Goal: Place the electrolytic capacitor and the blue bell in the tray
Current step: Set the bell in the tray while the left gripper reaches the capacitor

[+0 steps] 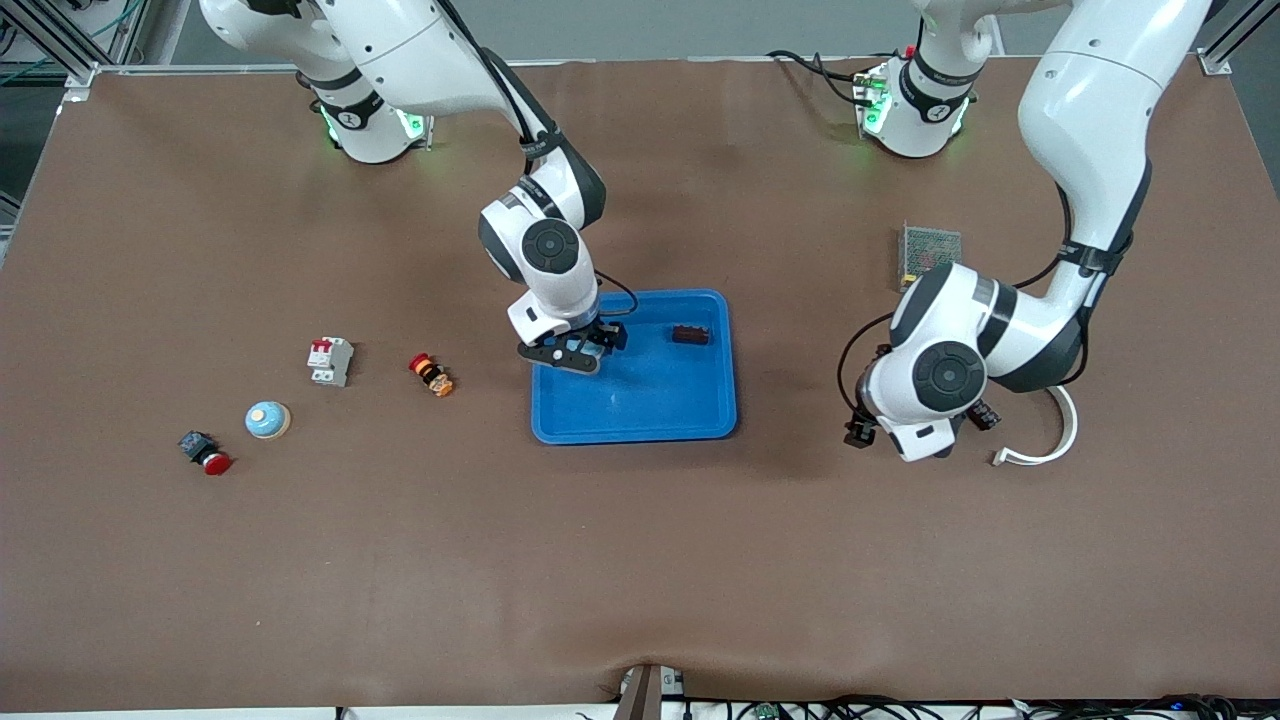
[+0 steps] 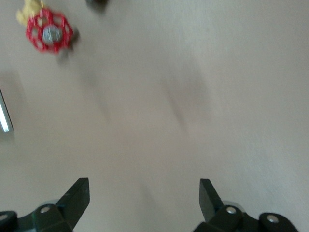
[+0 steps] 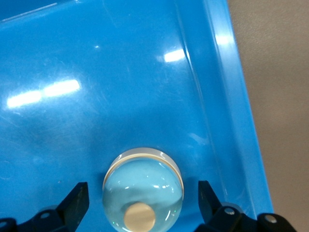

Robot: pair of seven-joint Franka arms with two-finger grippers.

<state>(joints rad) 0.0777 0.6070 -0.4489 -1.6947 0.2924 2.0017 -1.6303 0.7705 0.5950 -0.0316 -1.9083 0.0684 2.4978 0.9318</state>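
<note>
Right gripper (image 1: 572,352) is low over the blue tray (image 1: 650,410), at the tray's end toward the right arm. Right wrist view: its 2 fingers (image 3: 77,200) stand apart on either side of a pale blue bell (image 3: 143,191) with a tan knob on top; the bell sits on the tray floor, close to the rim, and neither finger touches it. A small dark brown block (image 1: 690,334) lies in the same tray, near the corner farther from the front camera and toward the left arm's end. On the mat toward the right arm's end of the table: a red-and-orange part (image 1: 431,374), a white breaker with red switches (image 1: 329,360), a 2nd pale blue bell (image 1: 268,420) on a tan base, and a dark push button with a red cap (image 1: 205,453). Left gripper (image 1: 905,432) is on the move, well above the bare mat toward the left arm's end, jaws wide apart and holding nothing. Left wrist view shows a small red handwheel (image 2: 48,33) on the mat ahead of its fingers. A curved white piece (image 1: 1050,440) lies beside that arm, and a mesh-covered box (image 1: 928,252) lies farther from the front camera.
</note>
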